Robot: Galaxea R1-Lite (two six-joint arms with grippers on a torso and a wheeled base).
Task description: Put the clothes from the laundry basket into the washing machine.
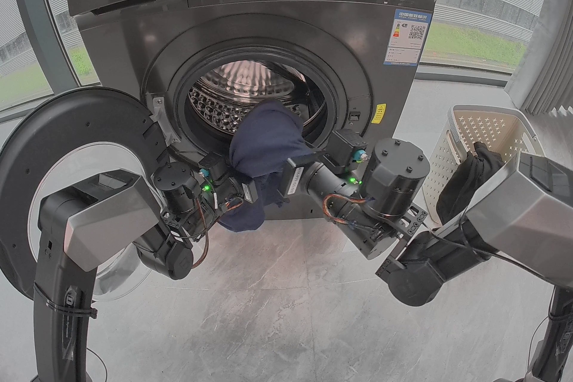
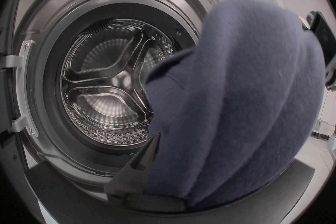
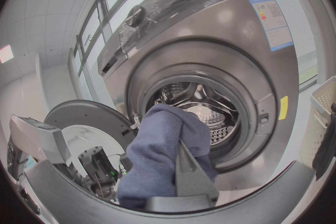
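A navy blue garment (image 1: pixel 262 144) hangs at the mouth of the dark grey washing machine (image 1: pixel 250 19), its top just inside the steel drum (image 1: pixel 239 88) and its tail drooping below the door rim. My left gripper (image 1: pixel 246 190) holds its lower left part and my right gripper (image 1: pixel 287 167) its right side, both shut on the cloth. In the left wrist view the garment (image 2: pixel 238 102) covers one finger, and the other finger (image 2: pixel 140 161) shows beside it. In the right wrist view the garment (image 3: pixel 157 151) wraps around one dark finger (image 3: pixel 189 168).
The round door (image 1: pixel 71 162) stands swung open to the left. A white laundry basket (image 1: pixel 495 123) sits on the floor to the right of the machine, with a dark garment (image 1: pixel 468 177) hanging over its near rim. Grey tiled floor lies in front.
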